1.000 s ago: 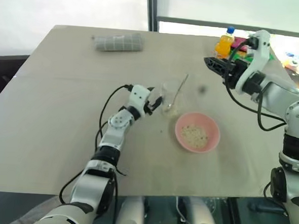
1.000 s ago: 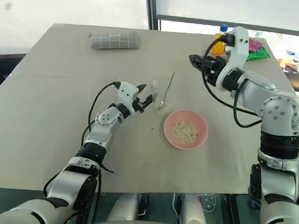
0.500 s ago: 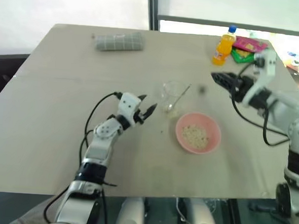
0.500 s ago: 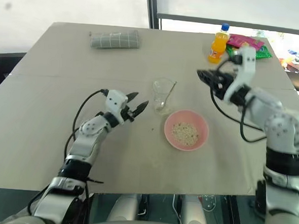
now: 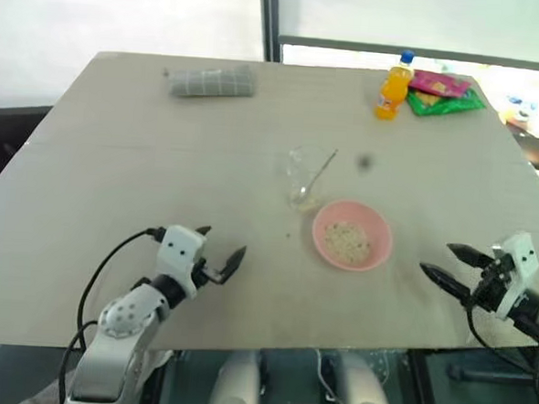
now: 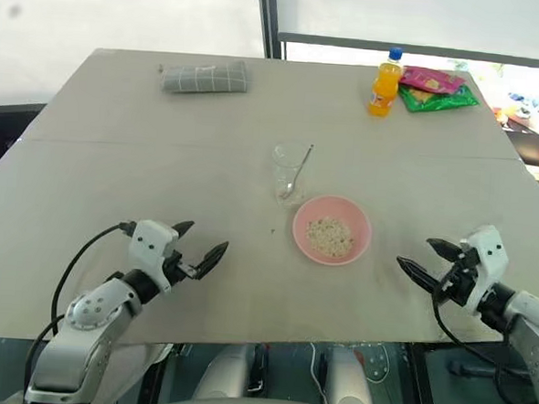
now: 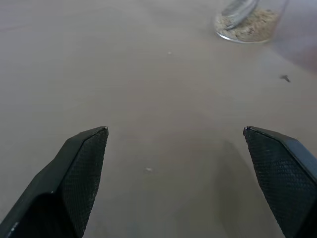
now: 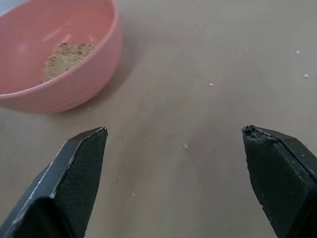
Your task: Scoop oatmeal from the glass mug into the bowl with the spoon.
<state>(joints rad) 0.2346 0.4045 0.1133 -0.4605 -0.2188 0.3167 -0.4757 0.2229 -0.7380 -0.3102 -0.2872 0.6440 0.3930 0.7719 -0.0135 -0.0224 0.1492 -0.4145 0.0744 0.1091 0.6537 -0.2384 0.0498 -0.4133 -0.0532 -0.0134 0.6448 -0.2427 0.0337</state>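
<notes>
Both arms pulled back to near table edge since a second ago; left gripper and right gripper fingers spread, empty. Spoon left standing in glass mug, oatmeal in bowl. Scooping looks finished.

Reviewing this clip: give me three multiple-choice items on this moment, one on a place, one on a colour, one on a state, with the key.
1. Where is the spoon?
A. standing in the glass mug
B. lying in the bowl
C. held by the right pincer

2. What colour is the bowl?
A. blue
B. pink
C. white

3. How do the two pincers stand?
A. both shut on the spoon
B. left open, right shut on the mug
C. both open and empty

Key: 1 A, the handle leans out of the mug behind the bowl. 2 B, the pink dish holds oatmeal. 3 C, the left pincer and the right one show spread fingers over bare table.
</notes>
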